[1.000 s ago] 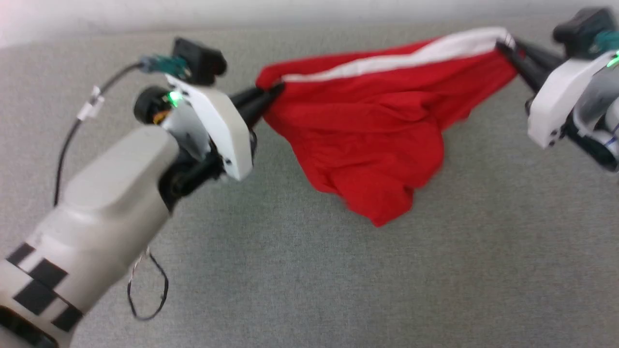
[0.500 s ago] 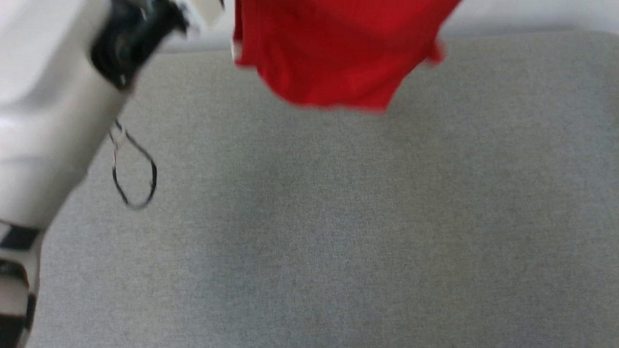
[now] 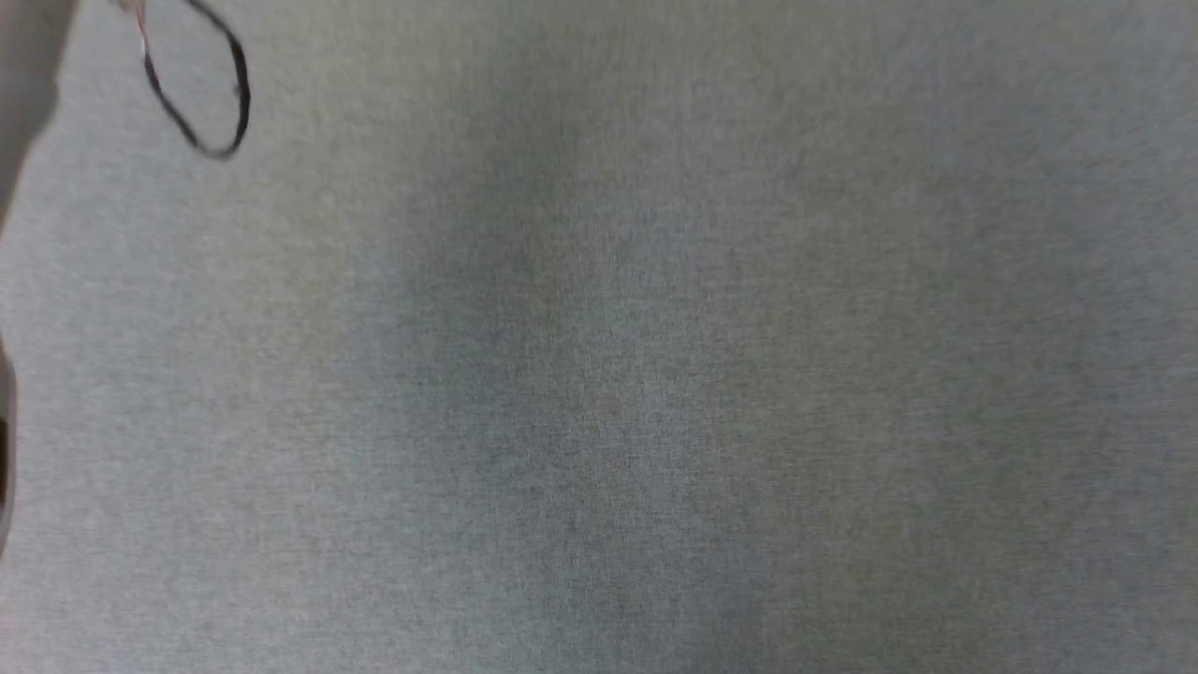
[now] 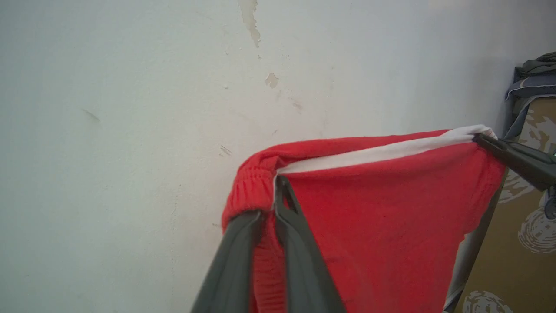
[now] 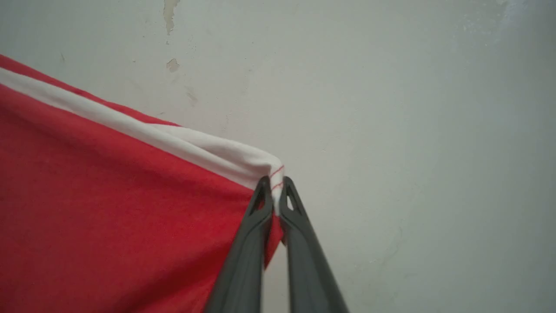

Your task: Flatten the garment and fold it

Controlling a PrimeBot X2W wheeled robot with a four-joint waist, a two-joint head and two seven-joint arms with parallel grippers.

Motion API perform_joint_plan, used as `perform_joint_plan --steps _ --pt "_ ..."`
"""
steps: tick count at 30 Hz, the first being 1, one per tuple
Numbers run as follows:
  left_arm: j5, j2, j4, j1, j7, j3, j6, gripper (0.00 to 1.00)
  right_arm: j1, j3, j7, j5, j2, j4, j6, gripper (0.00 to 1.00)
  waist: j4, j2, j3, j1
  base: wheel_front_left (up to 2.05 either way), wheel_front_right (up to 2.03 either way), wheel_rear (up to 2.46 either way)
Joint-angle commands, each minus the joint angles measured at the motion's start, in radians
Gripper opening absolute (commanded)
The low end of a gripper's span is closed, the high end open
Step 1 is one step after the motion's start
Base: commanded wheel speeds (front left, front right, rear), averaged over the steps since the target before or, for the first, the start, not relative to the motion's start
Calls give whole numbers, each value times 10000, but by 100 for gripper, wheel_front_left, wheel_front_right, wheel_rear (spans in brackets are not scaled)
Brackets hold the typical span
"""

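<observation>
We hold the garment stretched in the air before a pale wall. Our left gripper is pinched tight on its gathered red waistband, and our right gripper is pinched on the white-striped corner. The head view shows a grey cloth surface and a black cable loop.

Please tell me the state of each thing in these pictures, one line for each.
garment: held up in the air, stretched between both grippers, hanging loose below, not yet folded
left gripper: fingers shut on the garment's gathered end
right gripper: fingers shut on the garment's white-striped corner
wall: paint chipped in spots
cable: hanging in a loop
</observation>
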Motion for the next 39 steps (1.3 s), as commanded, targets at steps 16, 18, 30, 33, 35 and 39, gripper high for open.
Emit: perform_joint_plan --steps 16,18,30,33,35,39 --pt "669 39 747 1698 -1442 -301 -491 0 1980 -44 -49 -1229 191 -1254 -23 0 -103 0 1219 -3 0 0 0" --pt "773 132 523 2619 -1505 -350 -461 0 2997 -148 -49 -1389 45 -1960 -23 0 -81 0 965 -3 0 0 0" --pt "1415 718 -2824 9527 -1548 1130 514 0 9323 -595 -50 -1757 -782 -5007 -23 0 -128 0 -1199 -3 0 0 0" --pt "1475 867 -3416 11065 -1549 1186 700 0 10702 -513 -50 -1662 -1067 -5334 -23 0 -154 0 -1748 -3 0 0 0" --pt "1495 940 -3635 11922 -1549 1065 799 0 11582 -436 -50 -1557 -1246 -5502 -23 0 -168 0 -2098 -3 0 0 0" --pt "1474 1077 -3895 13163 -1549 835 977 0 13111 -169 -2 -1499 -1528 -5848 -23 0 -245 0 -2651 -3 0 0 0"
